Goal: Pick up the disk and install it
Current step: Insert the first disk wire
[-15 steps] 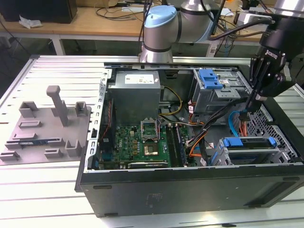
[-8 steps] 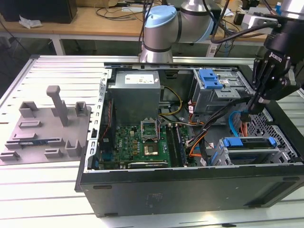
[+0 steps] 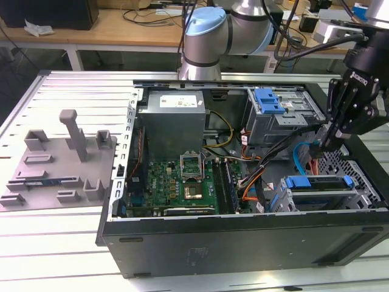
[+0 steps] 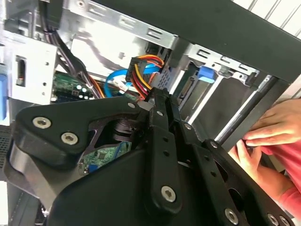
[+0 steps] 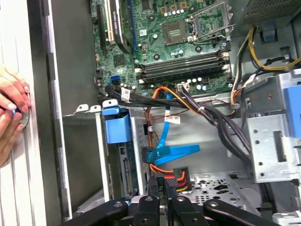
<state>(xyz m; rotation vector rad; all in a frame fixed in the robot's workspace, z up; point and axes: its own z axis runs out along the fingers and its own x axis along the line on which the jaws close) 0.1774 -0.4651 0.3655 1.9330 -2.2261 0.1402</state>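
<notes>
My hand (image 3: 321,145) hangs point-down inside the open computer case (image 3: 243,243), close to the case wall on the exterior view's right. In both wrist views its two fingers are drawn together. Their tips sit at a black plug (image 5: 180,176) on one bundle of orange, red and black wires. I cannot tell whether they pinch the plug or merely touch it.

Room here is tight. The grey drive cage (image 3: 282,125) stands on the far side, the case wall runs just beside the hand, and cables cross the gap between them. The disk (image 3: 319,193) is in the low bay at the near corner of the case, on the exterior view's right. Its blue carrier lies across the top, and it sits near the hand but apart from it.

I count one disk, one blue latch (image 3: 269,100) atop the cage, one blue flat cable (image 5: 171,151), one motherboard (image 3: 176,179) and one grey power supply (image 3: 173,118).

The exterior view gives me the wider layout. A grey fixture plate (image 3: 58,164) with upright posts lies on the ribbed tabletop (image 3: 48,255), well apart from the hand, on the exterior view's left of the case. The first wrist view puts the disk edge-on beside the blue cable. It also shows a person's fingers (image 5: 11,94) just outside the case's outer wall. The second wrist view catches those fingers past the case rim, beyond the hand's linkage.
</notes>
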